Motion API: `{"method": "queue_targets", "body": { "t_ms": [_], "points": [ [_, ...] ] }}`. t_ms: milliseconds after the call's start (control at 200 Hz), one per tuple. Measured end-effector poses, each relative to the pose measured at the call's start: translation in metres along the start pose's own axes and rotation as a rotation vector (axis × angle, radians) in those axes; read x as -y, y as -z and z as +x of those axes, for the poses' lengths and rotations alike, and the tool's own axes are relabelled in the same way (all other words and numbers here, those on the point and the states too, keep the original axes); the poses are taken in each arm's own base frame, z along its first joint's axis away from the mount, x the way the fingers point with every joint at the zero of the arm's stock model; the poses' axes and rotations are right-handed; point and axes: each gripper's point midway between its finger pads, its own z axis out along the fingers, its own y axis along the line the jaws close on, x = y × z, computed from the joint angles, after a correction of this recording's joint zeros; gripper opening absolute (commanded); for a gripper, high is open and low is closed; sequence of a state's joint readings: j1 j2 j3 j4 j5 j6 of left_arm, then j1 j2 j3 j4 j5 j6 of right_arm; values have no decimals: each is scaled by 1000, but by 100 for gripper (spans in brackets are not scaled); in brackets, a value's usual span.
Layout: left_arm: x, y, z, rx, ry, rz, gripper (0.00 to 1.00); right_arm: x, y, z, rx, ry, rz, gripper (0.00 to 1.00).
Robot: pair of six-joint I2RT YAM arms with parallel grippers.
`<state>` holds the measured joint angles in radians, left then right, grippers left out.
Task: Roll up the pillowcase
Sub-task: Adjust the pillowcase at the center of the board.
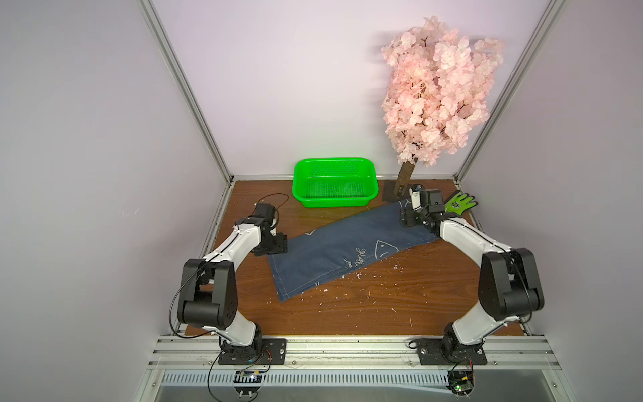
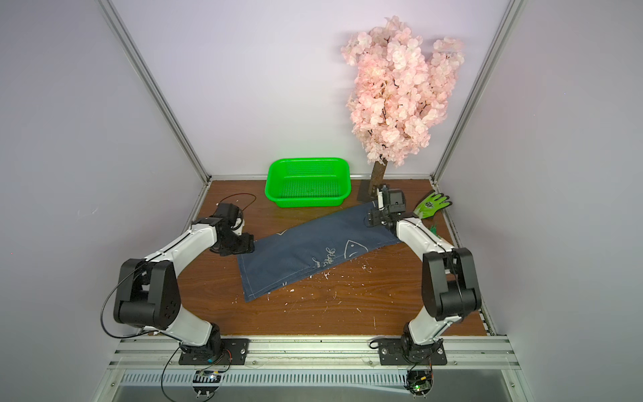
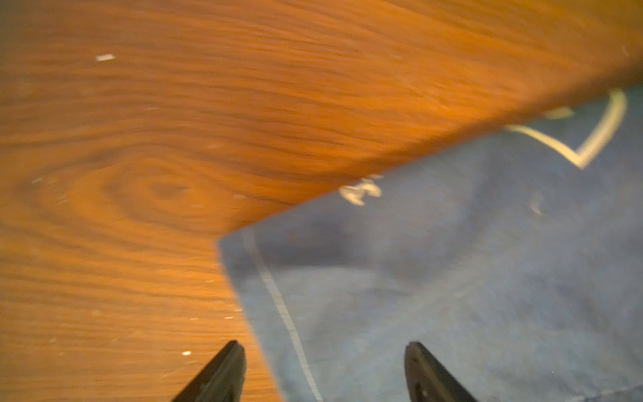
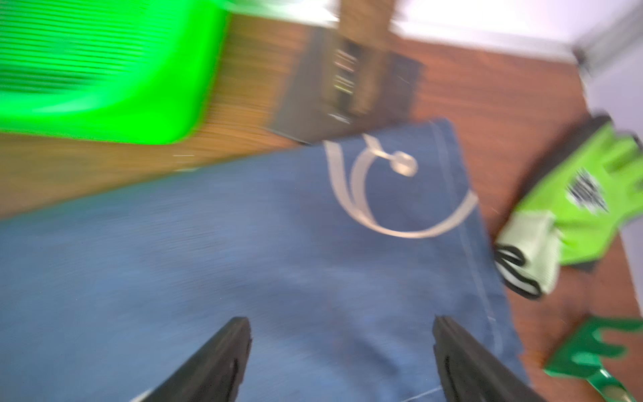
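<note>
The blue pillowcase [image 1: 348,250] lies flat on the brown counter [image 1: 382,306], in a long slanted strip. The left fingers [image 3: 222,372] stand wide apart over a corner at its left end and hold nothing. The right fingers [image 4: 215,355] stand wide apart over its right end and hold nothing. The white curly writing [image 1: 362,257] is too small to read. The green glove [image 4: 591,195] has a blurry label.
</note>
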<state>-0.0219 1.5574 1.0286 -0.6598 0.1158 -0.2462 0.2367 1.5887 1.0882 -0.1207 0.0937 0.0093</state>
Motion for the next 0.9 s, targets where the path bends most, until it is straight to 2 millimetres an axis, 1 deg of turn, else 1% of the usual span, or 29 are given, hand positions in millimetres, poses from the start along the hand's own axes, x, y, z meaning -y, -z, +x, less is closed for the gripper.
{"method": "queue_targets", "body": {
  "t_ms": [15, 80, 95, 100, 135, 155, 160, 175, 185, 205, 220, 275, 290, 365, 435, 490, 570, 716, 786, 826, 901],
  "points": [
    [-4, 1, -1, 2, 15, 3, 77, -7, 3, -1, 8, 11, -14, 94],
    [-19, 2, -7, 18, 61, 18, 77, -52, 20, -5, 36, 55, -109, 98],
    [-22, 2, -8, 20, 69, 22, 77, -59, 23, -5, 39, 59, -122, 98],
    [-23, 3, -9, 22, 73, 24, 77, -65, 25, -4, 41, 65, -134, 98],
    [-26, 3, -11, 30, 84, 36, 77, -87, 32, -3, 45, 82, -176, 98],
    [-26, 3, -12, 34, 86, 44, 77, -99, 35, -1, 44, 93, -198, 98],
    [-26, 3, -13, 35, 86, 46, 77, -105, 36, -1, 45, 96, -210, 98],
    [-26, 3, -14, 39, 86, 54, 77, -115, 39, 1, 45, 102, -228, 98],
    [-25, 3, -14, 41, 85, 60, 77, -119, 40, 2, 45, 105, -236, 98],
    [-23, 2, -15, 44, 83, 74, 78, -135, 45, 5, 43, 115, -269, 98],
    [-22, 2, -16, 47, 81, 83, 78, -142, 47, 7, 41, 119, -281, 98],
    [-18, -4, -15, 46, 75, 107, 77, -180, 60, 18, 27, 144, -354, 98],
    [-18, -6, -13, 41, 74, 111, 77, -187, 62, 21, 24, 150, -366, 98],
    [-18, -17, -4, 15, 76, 124, 76, -232, 77, 39, -4, 195, -444, 98],
    [-20, -27, 6, -10, 88, 134, 75, -269, 88, 54, -32, 241, -496, 97],
    [-21, -32, 12, -24, 91, 138, 74, -295, 97, 62, -43, 271, -530, 97],
    [-21, -36, 15, -32, 88, 141, 72, -334, 111, 77, -55, 320, -585, 96],
    [-23, -39, 7, -1, 75, 135, 62, -400, 136, 99, -56, 401, -660, 95],
    [-23, -41, 3, 10, 73, 135, 55, -427, 143, 110, -57, 425, -683, 93],
    [-23, -42, 1, 14, 73, 136, 51, -441, 147, 119, -64, 438, -698, 93],
    [-23, -45, -4, 20, 71, 140, 45, -462, 149, 135, -83, 458, -711, 92]
  ]
}}
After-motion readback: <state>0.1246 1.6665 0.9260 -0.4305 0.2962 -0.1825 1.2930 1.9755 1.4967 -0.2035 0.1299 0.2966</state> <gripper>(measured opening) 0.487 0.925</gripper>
